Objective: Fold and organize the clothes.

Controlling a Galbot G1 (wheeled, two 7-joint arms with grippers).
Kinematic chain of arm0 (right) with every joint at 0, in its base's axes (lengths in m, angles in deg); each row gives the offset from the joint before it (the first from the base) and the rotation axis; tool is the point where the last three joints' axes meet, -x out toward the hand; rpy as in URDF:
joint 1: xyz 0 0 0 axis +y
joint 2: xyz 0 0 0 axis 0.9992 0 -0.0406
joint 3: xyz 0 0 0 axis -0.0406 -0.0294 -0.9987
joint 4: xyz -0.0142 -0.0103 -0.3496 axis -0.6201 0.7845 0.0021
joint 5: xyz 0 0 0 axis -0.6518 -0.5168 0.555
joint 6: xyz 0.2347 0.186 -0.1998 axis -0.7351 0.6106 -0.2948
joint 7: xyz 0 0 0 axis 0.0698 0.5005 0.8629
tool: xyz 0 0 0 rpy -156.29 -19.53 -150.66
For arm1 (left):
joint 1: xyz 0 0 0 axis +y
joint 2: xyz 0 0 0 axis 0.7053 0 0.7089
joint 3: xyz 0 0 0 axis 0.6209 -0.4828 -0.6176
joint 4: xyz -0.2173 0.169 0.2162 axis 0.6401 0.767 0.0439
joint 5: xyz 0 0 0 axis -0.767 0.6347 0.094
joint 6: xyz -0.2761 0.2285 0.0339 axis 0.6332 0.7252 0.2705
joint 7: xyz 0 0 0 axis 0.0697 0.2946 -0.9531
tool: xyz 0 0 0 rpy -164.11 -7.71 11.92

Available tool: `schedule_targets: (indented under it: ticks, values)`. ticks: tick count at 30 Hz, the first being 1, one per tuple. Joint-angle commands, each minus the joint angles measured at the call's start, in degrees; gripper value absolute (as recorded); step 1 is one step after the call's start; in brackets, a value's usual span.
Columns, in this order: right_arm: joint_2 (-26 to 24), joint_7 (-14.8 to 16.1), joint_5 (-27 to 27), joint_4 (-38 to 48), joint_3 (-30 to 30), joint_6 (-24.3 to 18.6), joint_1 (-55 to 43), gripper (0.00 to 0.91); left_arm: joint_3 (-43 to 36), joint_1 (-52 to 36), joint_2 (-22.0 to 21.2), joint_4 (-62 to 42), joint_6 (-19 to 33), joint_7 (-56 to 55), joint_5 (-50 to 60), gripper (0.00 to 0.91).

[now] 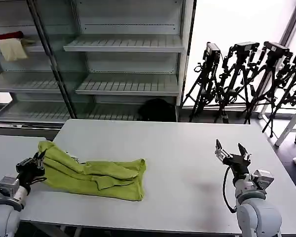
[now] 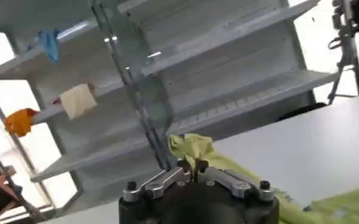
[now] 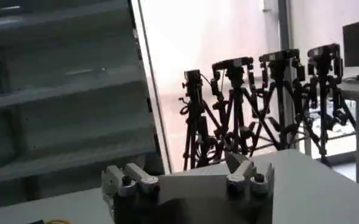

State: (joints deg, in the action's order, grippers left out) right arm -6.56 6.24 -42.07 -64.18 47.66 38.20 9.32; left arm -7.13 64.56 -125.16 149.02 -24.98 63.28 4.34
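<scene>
The T-shirt, lime-green, has its upper left corner pinched in the left gripper, whose fingers are closed together on a raised peak of the cloth. In the left wrist view the two fingers meet at their tips with a fold of green fabric standing up just beyond them. The left arm reaches in from the worktop's near left corner, its wrist well above the surface and the gripper pointing toward the shelves.

The right gripper hovers above the worktop toward its near right side, well apart from the shirt, fingers spread and holding nothing. Its arm rises from the near right edge, with the wrist bent so that the gripper points up and away toward the far edge. The right wrist view shows the two fingers set wide apart with bare worktop between them.

The shirt lies crumpled and partly gathered on the left half of the worktop, close to the near edge. Its long axis runs roughly along that edge, tilting slightly from the lifted corner at the far left down to a squarer end nearer the middle. Folds and ridges run lengthwise across it.

Behind the worktop stand shelves and a row of tripods.
</scene>
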Motion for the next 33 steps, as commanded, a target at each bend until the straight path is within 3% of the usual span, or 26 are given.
schedule_targets:
  ticks: [1,5,10,30,31,32,33]
  values:
    - [0.1,0.1,1.1,0.4,-0.1,-0.2,0.2,0.907,-18.8,3.2,-8.7,17.3,-3.1,-4.8,0.9,0.000]
    - [0.4,0.1,1.4,0.6,-0.2,-0.5,0.5,0.907,-28.6,1.3,-9.7,17.6,-4.7,-7.3,2.3,0.000]
    - [0.6,0.2,1.8,0.6,-0.3,-0.8,1.1,0.907,-34.9,-1.5,-10.6,14.5,-6.6,-9.4,2.2,0.000]
    - [0.7,0.5,3.1,1.7,-1.1,-1.3,0.5,0.907,-40.5,-4.0,-14.4,-0.5,-6.3,-12.2,5.3,0.020]
    - [0.7,0.6,3.2,1.7,-1.1,-1.3,0.5,0.907,-40.6,-4.0,-14.4,-0.8,-6.1,-12.3,5.4,0.131]
    - [0.8,0.6,3.2,1.7,-1.1,-1.3,0.5,0.907,-40.7,-4.0,-14.5,-1.3,-6.0,-12.7,5.6,0.665]
    - [0.9,0.5,3.3,1.8,-1.2,-1.3,0.4,0.907,-40.9,-4.0,-14.8,-2.0,-5.8,-12.9,5.7,0.907]
